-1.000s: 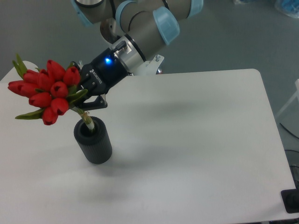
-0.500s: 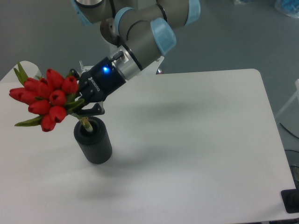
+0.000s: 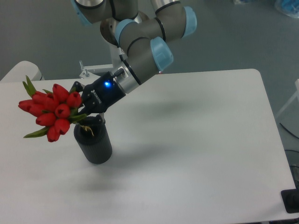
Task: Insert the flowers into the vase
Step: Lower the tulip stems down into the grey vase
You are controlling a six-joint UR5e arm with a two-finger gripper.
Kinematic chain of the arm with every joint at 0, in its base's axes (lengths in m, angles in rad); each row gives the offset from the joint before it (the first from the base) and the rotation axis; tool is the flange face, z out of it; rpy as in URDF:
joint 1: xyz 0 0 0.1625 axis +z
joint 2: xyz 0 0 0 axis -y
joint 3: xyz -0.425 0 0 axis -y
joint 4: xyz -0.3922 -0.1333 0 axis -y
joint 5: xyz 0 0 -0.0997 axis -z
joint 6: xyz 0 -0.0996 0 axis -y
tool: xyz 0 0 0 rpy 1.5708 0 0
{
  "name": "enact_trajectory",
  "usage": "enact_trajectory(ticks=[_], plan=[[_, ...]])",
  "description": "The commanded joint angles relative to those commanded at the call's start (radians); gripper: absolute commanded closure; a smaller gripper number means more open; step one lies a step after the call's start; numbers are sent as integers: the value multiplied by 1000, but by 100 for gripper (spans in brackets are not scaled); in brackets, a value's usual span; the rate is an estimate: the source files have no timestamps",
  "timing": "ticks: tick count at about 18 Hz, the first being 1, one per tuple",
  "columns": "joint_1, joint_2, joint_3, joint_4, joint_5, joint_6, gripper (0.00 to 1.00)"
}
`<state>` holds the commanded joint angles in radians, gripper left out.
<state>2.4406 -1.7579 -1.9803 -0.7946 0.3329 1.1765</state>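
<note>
I see the white table (image 3: 196, 154) nearest, dark grey vase (image 3: 95, 144) upright at its left, stem ends dipping into its mouth, red flowers (image 3: 52, 112) leaning out left above the rim, my claw (image 3: 86, 116) clamped around the stems, arm (image 3: 140, 51) reaching behind

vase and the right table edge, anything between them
Nothing: in the camera view the white table is bare from the vase to its right edge.
</note>
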Motion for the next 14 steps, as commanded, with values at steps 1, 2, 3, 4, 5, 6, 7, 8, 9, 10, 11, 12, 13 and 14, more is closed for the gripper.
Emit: enact_trajectory(ticks=[1,2,3,4,5,6,7,8,9,10,11,12,13,14], plan=[[0,-3,-2,0,0,0,80],[0,-8,-3,0,0,0,80],[0,-11,-5,0,0,0,80],[0,-12,-6,0,0,0,80],[0,-17,-6,0,0,0,80],[0,-20,-6,0,0,3,80],[0,-28,-6,0,0,9,80],[0,-34,-6,0,0,15,80],[0,-37,-5,0,0,18,79],[0,-41,-3,0,0,18,79],[0,-44,-3,0,0,18,79],[0,-51,0,0,0,18,79],[2,-54,0,0,0,20,79],[3,-55,0,0,0,20,79]])
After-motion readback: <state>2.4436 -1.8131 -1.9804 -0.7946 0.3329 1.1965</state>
